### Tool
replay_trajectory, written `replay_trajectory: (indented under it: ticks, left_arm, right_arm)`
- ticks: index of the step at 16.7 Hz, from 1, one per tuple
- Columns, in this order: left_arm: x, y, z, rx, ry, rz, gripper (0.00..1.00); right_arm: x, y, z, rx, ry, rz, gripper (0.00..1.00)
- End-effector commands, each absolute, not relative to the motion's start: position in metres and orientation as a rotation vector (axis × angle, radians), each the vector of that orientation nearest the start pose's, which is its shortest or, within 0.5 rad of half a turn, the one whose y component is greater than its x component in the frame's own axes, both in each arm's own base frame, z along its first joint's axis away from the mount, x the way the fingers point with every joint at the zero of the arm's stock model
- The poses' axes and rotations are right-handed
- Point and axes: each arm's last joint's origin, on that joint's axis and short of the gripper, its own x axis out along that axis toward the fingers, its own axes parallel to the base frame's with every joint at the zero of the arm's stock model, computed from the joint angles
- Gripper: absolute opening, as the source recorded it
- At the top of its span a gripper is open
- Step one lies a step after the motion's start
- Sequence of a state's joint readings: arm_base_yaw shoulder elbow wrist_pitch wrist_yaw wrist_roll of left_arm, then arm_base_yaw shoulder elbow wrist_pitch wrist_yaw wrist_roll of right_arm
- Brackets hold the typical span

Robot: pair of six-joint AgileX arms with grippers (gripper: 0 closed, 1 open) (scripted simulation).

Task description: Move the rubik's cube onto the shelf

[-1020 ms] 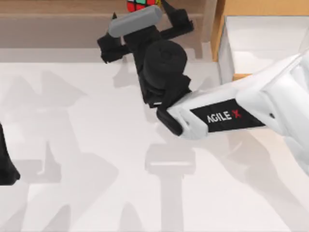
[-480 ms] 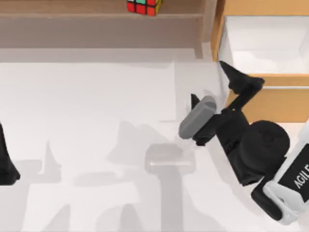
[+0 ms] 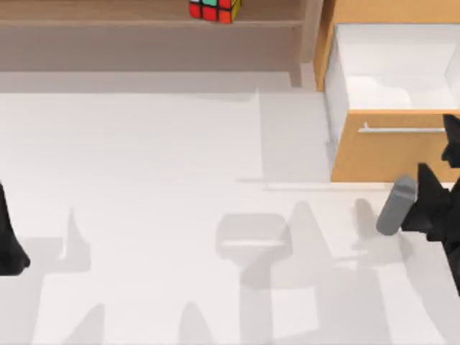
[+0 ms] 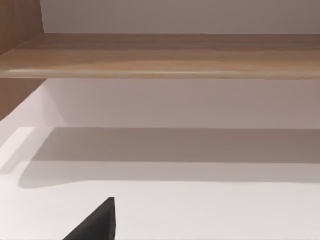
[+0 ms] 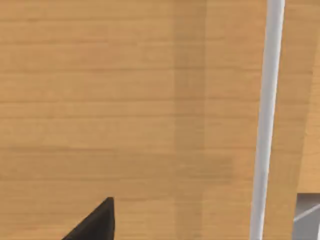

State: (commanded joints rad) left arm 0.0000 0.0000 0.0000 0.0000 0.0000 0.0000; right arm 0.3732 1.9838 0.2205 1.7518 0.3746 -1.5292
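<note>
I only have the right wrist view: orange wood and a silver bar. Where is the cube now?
Observer: The rubik's cube sits on the shelf, at the far edge of the top view.
Operator: And my right gripper?
Observer: The right gripper is open at the table's right side, facing the drawer cabinet, well apart from the cube.
Operator: The left arm?
Observer: The left gripper is parked at the table's left edge.

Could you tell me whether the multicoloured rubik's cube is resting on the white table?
No, the multicoloured rubik's cube sits on the light tan wooden shelf.
</note>
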Motion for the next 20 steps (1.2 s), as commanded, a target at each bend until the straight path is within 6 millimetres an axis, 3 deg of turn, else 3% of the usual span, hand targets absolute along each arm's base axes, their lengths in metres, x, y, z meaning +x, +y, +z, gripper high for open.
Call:
replay_trajectory:
  ticks: [7,13,18,20]
  left_arm:
    - [0.106,-0.001,0.160,0.000,0.000,0.000,1.00]
    - [0.106,-0.001,0.160,0.000,0.000,0.000,1.00]
    - [0.106,-0.001,0.160,0.000,0.000,0.000,1.00]
    - [0.106,-0.001,0.160,0.000,0.000,0.000,1.00]
  right_arm:
    - [0.229,0.072,0.087,-1.572,0.011,0.001,1.00]
    - [0.250,0.071,0.089,-1.571,0.008,-0.008,1.00]
    - [0.253,0.071,0.089,-1.571,0.008,-0.008,1.00]
    - [0.253,0.071,0.089,-1.571,0.008,-0.008,0.85]
